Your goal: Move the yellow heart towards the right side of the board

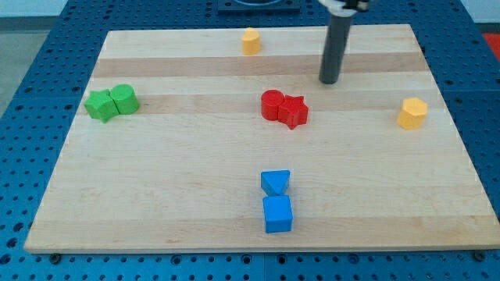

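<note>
A small yellow block (250, 40) sits near the board's top edge, just left of centre; it looks like the yellow heart, though its shape is hard to make out. A second yellow block (412, 113), which looks hexagonal, sits near the right edge. My tip (329, 80) rests on the board about a hand's width to the right of and below the top yellow block, touching no block. It is above and to the right of the red pair.
A red round block (272, 104) and a red star (294, 112) touch at the centre. A green star (99, 104) and a green round block (124, 99) touch at the left. A blue triangle (275, 182) sits just above a blue cube (277, 214) at the bottom centre.
</note>
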Robot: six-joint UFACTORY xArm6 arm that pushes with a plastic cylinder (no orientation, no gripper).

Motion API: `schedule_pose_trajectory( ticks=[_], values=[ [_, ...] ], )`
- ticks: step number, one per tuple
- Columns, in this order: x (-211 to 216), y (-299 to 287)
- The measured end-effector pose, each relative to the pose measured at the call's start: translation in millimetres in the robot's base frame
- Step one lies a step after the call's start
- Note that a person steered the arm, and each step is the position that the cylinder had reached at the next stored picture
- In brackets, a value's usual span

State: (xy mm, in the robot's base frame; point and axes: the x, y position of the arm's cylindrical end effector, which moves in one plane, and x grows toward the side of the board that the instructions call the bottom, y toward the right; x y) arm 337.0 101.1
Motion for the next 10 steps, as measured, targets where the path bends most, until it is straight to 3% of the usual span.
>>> schedule_pose_trajectory(
  ticks=[4, 6, 8, 10],
  values=[
    [0, -56],
    [-3, -129],
    [-64, -195],
    [-122, -187]
  ],
)
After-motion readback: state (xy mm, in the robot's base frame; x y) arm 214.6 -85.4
